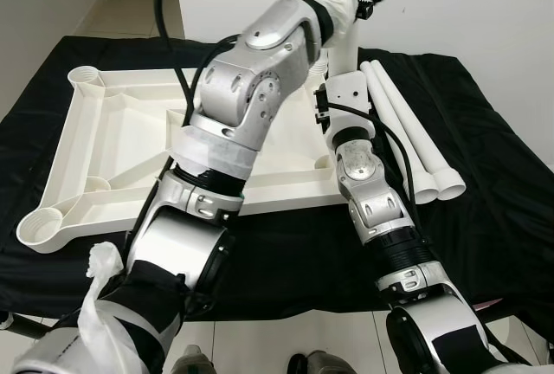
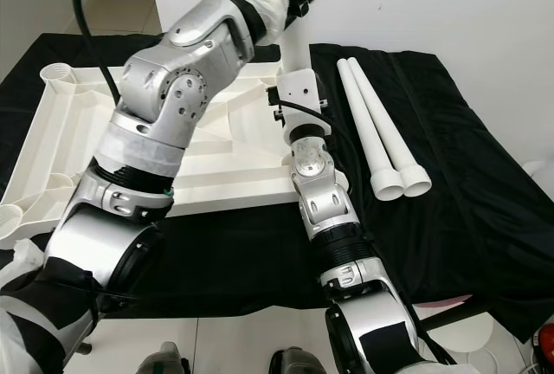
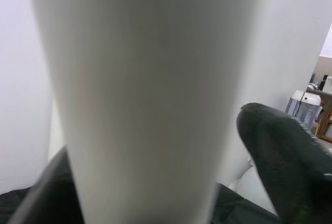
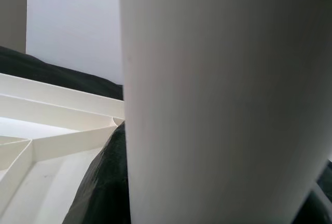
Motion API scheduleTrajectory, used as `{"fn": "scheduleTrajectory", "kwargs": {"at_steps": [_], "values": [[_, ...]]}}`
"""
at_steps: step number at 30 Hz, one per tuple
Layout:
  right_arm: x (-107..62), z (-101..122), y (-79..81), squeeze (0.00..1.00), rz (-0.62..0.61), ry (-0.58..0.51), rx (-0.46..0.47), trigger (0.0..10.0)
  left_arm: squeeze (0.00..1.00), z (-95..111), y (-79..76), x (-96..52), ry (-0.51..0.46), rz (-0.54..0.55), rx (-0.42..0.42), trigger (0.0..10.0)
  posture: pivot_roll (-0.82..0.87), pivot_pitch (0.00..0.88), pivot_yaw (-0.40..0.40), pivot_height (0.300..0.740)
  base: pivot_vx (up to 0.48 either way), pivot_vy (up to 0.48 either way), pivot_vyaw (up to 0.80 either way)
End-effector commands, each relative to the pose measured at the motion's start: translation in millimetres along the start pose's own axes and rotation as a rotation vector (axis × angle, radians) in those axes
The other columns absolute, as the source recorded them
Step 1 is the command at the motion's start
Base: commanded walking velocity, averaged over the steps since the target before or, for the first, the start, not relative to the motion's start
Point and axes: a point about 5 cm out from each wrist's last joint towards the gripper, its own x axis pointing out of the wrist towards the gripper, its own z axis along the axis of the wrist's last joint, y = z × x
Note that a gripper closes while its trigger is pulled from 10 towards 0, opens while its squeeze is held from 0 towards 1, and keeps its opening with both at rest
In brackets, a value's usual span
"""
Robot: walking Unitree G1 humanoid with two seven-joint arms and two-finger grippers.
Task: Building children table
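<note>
2 grippers pinch 1 upright white leg (image 2: pixel 293 45) over the upside-down white tabletop (image 1: pixel 112 145) on the black cloth (image 1: pixel 485 132): left gripper (image 3: pixel 155 130) up high, right gripper (image 4: pixel 207 130) lower down. 2 more legs (image 2: pixel 381 132) lie just right.

Both arms crowd the upright leg (image 2: pixel 294 41) at the tabletop's (image 1: pixel 104 132) far right corner. Two loose legs (image 2: pixel 376 127) lie just right; black cloth (image 2: pixel 467 183) beyond is open.

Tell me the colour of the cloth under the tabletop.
Black cloth, clearest in the right eye view, beneath the white tabletop.
</note>
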Motion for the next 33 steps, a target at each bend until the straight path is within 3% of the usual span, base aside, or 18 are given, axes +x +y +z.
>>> {"fn": "scheduleTrajectory", "kwargs": {"at_steps": [1,2,3,7,9,17,27,31,33], "values": [[-0.3,-3.7,-0.3,0.00,0.002,0.024,0.014,10.0,1.00,3.5,-7.2,-0.2,-0.019,-0.073,0.004,10.0,0.04,0.000,-0.042,0.740,0.000,0.000,0.00],[-0.1,-4.1,-0.4,0.00,0.002,0.032,0.042,10.0,1.00,4.2,-8.1,-0.6,-0.022,-0.076,0.022,10.0,0.04,0.000,-0.042,0.740,0.000,0.000,0.00],[0.2,-5.5,-0.3,0.00,0.004,0.048,0.068,10.0,0.00,4.6,-8.4,-0.9,-0.024,-0.077,0.033,10.0,0.05,0.000,-0.044,0.740,0.000,0.000,0.00],[0.7,-7.9,-1.1,0.00,0.000,0.072,0.109,10.0,0.00,4.4,-8.2,-1.4,-0.027,-0.071,0.033,10.0,0.05,0.000,-0.044,0.740,0.000,0.000,0.00],[2.1,-8.7,-6.1,0.00,-0.023,0.092,0.187,10.0,0.00,2.7,-5.2,-3.7,-0.029,-0.047,0.036,10.0,0.05,0.000,-0.042,0.740,0.000,0.000,0.00],[0.8,-16.3,-27.9,0.00,-0.098,0.130,0.323,10.0,0.00,-17.3,9.9,-20.6,0.007,0.023,0.038,10.0,0.05,0.000,-0.040,0.740,0.000,0.000,0.00],[-4.7,-24.5,-42.8,0.00,-0.120,0.125,0.310,10.0,0.00,-40.9,19.5,-39.6,0.055,0.050,0.041,10.0,0.05,0.000,-0.038,0.740,0.000,0.000,0.00],[-16.3,-34.2,-52.3,0.00,-0.096,0.120,0.326,10.0,0.00,-64.5,31.9,-57.9,0.100,0.086,0.069,10.0,0.06,0.001,-0.039,0.740,0.000,0.000,0.00],[-16.3,-34.2,-52.3,0.00,-0.096,0.120,0.326,10.0,0.00,-64.5,31.9,-57.9,0.100,0.086,0.069,10.0,0.06,0.001,-0.039,0.740,0.000,0.000,0.00]]}}
